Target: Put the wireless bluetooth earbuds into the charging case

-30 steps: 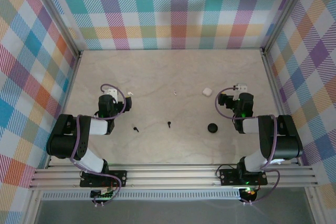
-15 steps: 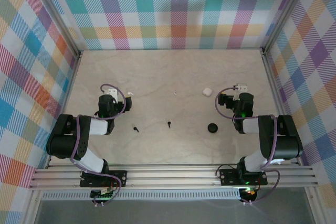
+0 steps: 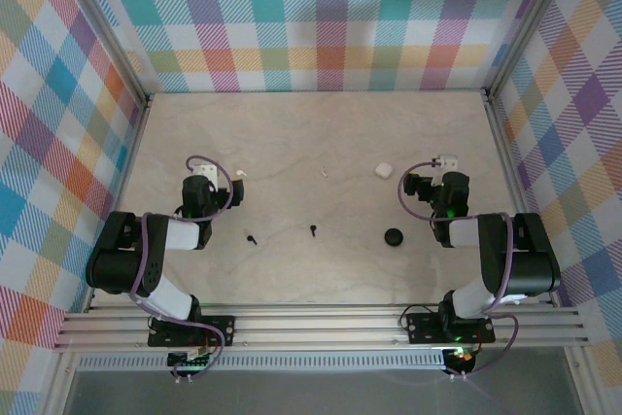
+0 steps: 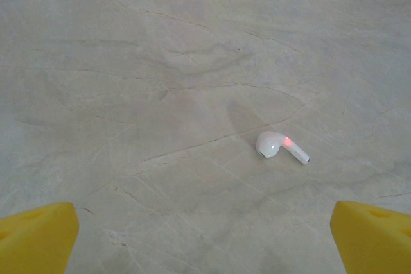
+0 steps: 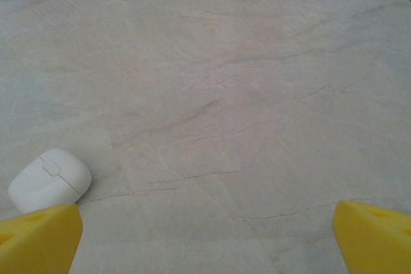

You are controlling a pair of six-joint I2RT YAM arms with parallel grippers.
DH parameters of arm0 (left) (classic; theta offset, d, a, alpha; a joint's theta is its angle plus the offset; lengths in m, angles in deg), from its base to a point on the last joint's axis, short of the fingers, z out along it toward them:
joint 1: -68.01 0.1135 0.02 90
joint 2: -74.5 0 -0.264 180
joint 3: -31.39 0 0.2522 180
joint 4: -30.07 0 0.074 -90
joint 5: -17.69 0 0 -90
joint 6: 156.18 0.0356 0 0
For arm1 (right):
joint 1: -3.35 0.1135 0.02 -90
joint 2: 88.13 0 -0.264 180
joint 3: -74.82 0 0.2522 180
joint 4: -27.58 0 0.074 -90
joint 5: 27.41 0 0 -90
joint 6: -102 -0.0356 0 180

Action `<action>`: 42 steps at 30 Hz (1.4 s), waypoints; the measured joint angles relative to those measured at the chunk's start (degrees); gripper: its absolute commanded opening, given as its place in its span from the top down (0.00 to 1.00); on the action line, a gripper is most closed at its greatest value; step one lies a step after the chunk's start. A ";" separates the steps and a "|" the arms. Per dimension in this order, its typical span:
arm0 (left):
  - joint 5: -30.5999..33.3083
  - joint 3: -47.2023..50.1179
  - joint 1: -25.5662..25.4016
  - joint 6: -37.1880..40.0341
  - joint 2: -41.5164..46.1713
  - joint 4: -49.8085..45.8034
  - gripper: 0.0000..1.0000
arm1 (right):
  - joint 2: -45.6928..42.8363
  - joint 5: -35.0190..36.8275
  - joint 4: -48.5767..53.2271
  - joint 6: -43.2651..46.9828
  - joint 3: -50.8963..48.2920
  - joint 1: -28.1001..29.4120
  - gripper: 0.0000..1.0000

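Black wireless bluetooth earbuds (image 3: 252,238), two tiny ones with short stems, are lying loose on the pale marbled tabletop (image 3: 311,133), low in the middle of the overhead frame. One sits left of centre and the second earbud (image 3: 313,231) sits just right of it, the pair apart and nothing touching either.

Up and to the right of them sits the small white glossy pebble-shaped charging case (image 3: 383,169), well clear of both buds. In the right wrist view it's tucked into the lower left corner, just above the left-hand yellow fingertip (image 5: 38,239). Whether it touches that pad, I can't tell.

Below the case in the overhead frame there's a flat black round disc (image 3: 394,237), level with the earbuds and off to their right.

Two white specks lie higher up the table. One white speck (image 3: 323,172) is above the second earbud. The other comes up in the left wrist view as a small white bud-shaped piece with a stem (image 4: 281,147), a red dot glowing on it, right of centre.

Left gripper (image 4: 204,242): yellow pads spread to the bottom corners, jaws wide, holding nothing. Right gripper (image 5: 207,242): same picture, spread wide with only bare table between the pads.
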 measured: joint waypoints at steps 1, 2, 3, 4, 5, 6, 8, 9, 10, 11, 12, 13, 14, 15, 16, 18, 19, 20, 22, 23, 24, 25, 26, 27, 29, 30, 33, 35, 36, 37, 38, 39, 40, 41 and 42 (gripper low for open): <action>0.00 0.00 0.00 0.00 0.00 0.00 0.00 | 0.00 0.00 0.00 0.00 0.00 0.00 0.00; -0.04 -0.02 0.00 0.02 0.00 -0.07 0.00 | 0.00 0.00 0.02 0.00 0.00 0.00 0.00; -0.13 -0.11 0.00 0.02 0.00 -0.26 0.00 | 0.00 -0.11 0.00 0.02 0.00 0.00 0.00; -0.20 -0.17 0.00 0.00 0.00 -0.37 0.00 | 0.00 -0.24 0.02 0.02 0.00 0.00 0.00; -0.20 -0.48 0.00 0.02 0.07 -0.92 0.00 | 0.00 -0.61 0.07 0.04 0.02 0.00 0.00; -0.20 -1.18 0.00 0.02 0.24 -2.23 0.00 | 0.00 -1.07 0.24 0.09 0.11 0.00 0.00; -0.11 -2.82 0.00 -0.02 0.94 -5.01 0.00 | 0.00 -2.05 1.07 0.50 0.52 0.00 0.00; 0.02 -3.72 0.00 -0.07 1.66 -6.45 0.00 | -0.15 -2.38 1.81 0.68 0.83 0.00 0.00; 0.22 -4.35 0.00 -0.17 2.56 -7.67 0.00 | -0.63 -2.54 2.97 0.76 1.18 0.00 0.00; 0.37 -4.96 0.00 -0.26 3.89 -9.22 0.00 | -1.66 -2.51 5.03 0.87 1.68 0.00 0.00; 0.63 -5.60 0.00 -0.42 5.40 -10.91 0.00 | -3.08 -2.49 7.76 0.85 2.47 0.00 0.00; 0.94 -6.36 0.00 -0.76 6.99 -12.90 0.00 | -4.76 -2.45 10.91 0.83 3.65 0.00 0.00; 1.18 -6.99 0.00 -1.22 8.37 -14.43 0.00 | -6.27 -2.47 13.66 0.59 4.92 0.00 0.00; 1.42 -7.78 0.00 -1.81 10.10 -16.48 0.00 | -8.09 -2.40 17.20 -0.11 6.84 0.00 0.00; 1.53 -8.44 0.00 -2.34 11.76 -18.23 0.00 | -9.90 -2.38 21.24 -1.16 9.20 0.00 0.00; 1.97 -9.81 0.00 -3.67 15.41 -22.34 0.00 | -12.41 -3.04 30.08 -4.02 14.62 0.00 0.00; 2.14 -10.54 0.00 -4.52 17.44 -24.63 0.00 | -13.18 -3.74 35.41 -5.77 18.18 0.00 0.00; 2.19 -11.19 0.00 -5.14 19.21 -26.71 0.00 | -13.49 -4.50 41.05 -7.61 22.03 0.00 0.00; 1.68 -12.70 0.00 -6.80 22.93 -31.21 0.02 | -13.29 -6.23 53.20 -11.82 30.45 0.00 0.01; 1.25 -13.49 0.00 -7.63 24.28 -33.16 0.04 | -13.20 -7.17 57.99 -13.62 33.42 0.00 0.00; 0.26 -14.49 -0.02 -8.68 25.66 -35.34 0.06 | -13.18 -8.66 63.21 -15.39 36.28 0.00 0.00; -0.59 -15.23 -0.07 -9.40 26.47 -36.92 0.07 | -13.18 -10.10 66.93 -16.63 37.66 0.00 0.00; -1.64 -16.00 -0.44 -10.49 27.17 -38.69 0.09 | -13.20 -11.69 71.17 -17.94 38.53 0.04 0.00; -2.32 -16.59 -1.14 -11.67 27.56 -40.48 0.11 | -13.20 -12.96 75.10 -19.17 38.58 0.48 0.00; -3.28 -16.94 -3.41 -13.53 27.67 -43.28 0.12 | -13.27 -13.42 82.40 -21.24 37.42 2.03 0.00; -3.69 -16.87 -5.42 -14.47 27.58 -44.85 0.12 | -13.46 -13.11 85.74 -21.99 36.44 3.65 0.00; -3.87 -16.15 -14.01 -17.55 26.80 -47.50 0.12 | -14.40 -11.30 94.23 -23.76 33.97 10.27 0.00; -3.39 -15.54 -20.24 -19.61 25.77 -48.17 0.12 | -14.69 -10.23 98.73 -24.57 33.55 14.32 0.00; -3.06 -15.21 -23.65 -20.83 24.96 -48.28 0.12 | -14.69 -9.55 100.65 -24.98 33.48 15.93 0.00; -2.78 -15.02 -26.43 -21.86 24.09 -48.30 0.12 | -14.67 -9.01 101.74 -25.27 33.33 16.79 0.01; -2.51 -14.93 -29.33 -23.10 22.93 -48.24 0.13 | -14.64 -8.24 102.88 -25.68 33.03 17.53 0.02; -2.29 -14.93 -32.00 -24.35 21.77 -48.17 0.13 | -14.49 -7.52 103.84 -26.03 32.63 18.08 0.03; -2.03 -14.93 -33.94 -25.20 20.87 -48.00 0.13 | -14.27 -6.99 104.37 -26.23 32.24 18.43 0.04; -1.66 -14.93 -36.26 -26.16 19.67 -47.63 0.13 | -13.73 -6.40 104.94 -26.38 31.71 18.80 0.05; -1.33 -14.93 -38.01 -26.99 18.64 -47.19 0.13 | -13.11 -6.01 105.26 -26.60 31.32 19.02 0.07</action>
